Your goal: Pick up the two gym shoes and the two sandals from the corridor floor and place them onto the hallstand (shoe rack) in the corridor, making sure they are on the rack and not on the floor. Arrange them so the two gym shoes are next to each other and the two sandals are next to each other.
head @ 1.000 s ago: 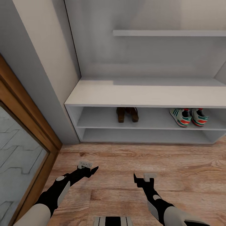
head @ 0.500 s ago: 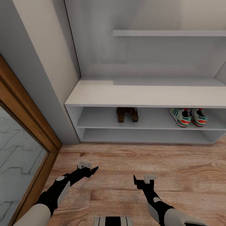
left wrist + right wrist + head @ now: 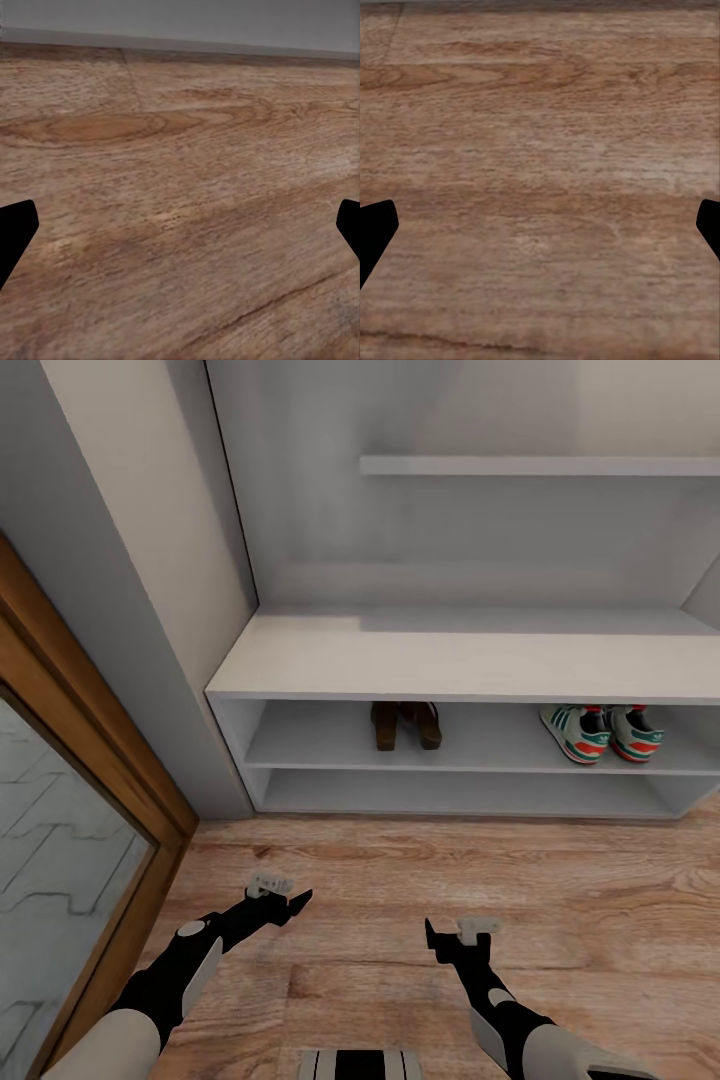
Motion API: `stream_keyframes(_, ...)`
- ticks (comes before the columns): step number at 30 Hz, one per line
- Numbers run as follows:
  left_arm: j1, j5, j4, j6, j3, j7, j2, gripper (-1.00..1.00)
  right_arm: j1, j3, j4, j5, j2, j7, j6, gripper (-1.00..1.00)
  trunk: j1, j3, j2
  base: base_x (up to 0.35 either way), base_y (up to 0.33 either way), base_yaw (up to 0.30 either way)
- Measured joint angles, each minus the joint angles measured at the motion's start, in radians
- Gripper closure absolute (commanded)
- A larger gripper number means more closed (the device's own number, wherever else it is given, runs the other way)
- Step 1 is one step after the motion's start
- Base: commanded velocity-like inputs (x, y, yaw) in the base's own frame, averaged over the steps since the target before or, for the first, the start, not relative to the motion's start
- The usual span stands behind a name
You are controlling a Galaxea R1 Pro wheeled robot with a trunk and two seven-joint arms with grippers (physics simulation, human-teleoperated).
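wood floor (image 3: 420, 860) — sandals (image 3: 405, 725), gym shoes (image 3: 600, 732) on hallstand (image 3: 450, 660)

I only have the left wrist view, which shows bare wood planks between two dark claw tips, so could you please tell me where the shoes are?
Observer: The two sandals sit side by side on the hallstand's upper open shelf.
Operator: And the sneakers, please?
Observer: The two gym shoes are together on that same shelf, further toward the robot's right.
Operator: Is the other claw holding anything?
Observer: No, the right claw is open over bare corridor floor.
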Motion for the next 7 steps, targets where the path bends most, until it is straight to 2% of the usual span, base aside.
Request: stream_keyframes(7, 0.000, 0.000, 0.000, 0.000, 0.000, -0.001, 0.000, -1.00, 0.000, 0.000, 0.000, 0.000, 0.000, 0.000, 0.000, -1.00, 0.000, 0.000, 0.000, 0.000, 0.000, 0.000)
